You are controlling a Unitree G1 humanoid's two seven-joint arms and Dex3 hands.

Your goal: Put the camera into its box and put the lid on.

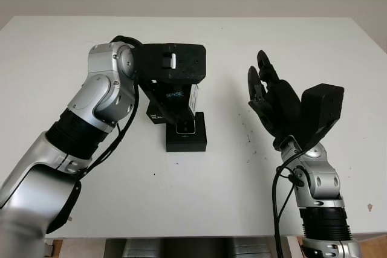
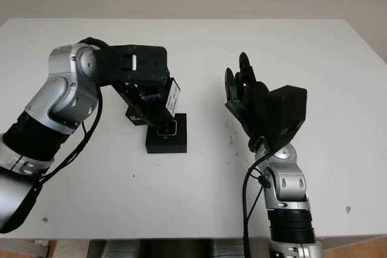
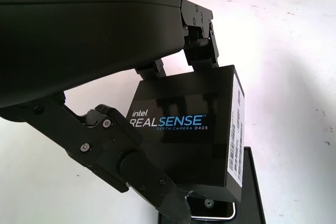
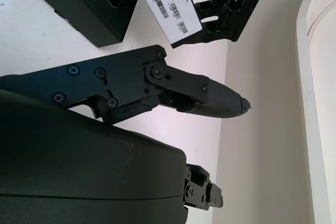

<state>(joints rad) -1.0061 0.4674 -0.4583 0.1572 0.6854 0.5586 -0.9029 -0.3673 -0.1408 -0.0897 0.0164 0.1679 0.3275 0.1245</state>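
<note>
My left hand (image 1: 180,106) is shut on the black box lid (image 3: 195,129), printed "intel RealSense Depth Camera D405" with a white barcode label on its side. It holds the lid tilted just above the open black box (image 1: 187,139) at the middle of the white table (image 1: 314,46). The camera (image 1: 184,129) lies inside the box, and its silver edge (image 3: 211,211) peeks out under the lid's lower rim. My right hand (image 1: 263,86) is open, raised above the table to the right of the box, well apart from it.
A corner of the held lid shows just left of the box, partly hidden behind my left hand's fingers. The table's front edge runs close below both arms. A few dark specks (image 1: 247,132) mark the tabletop.
</note>
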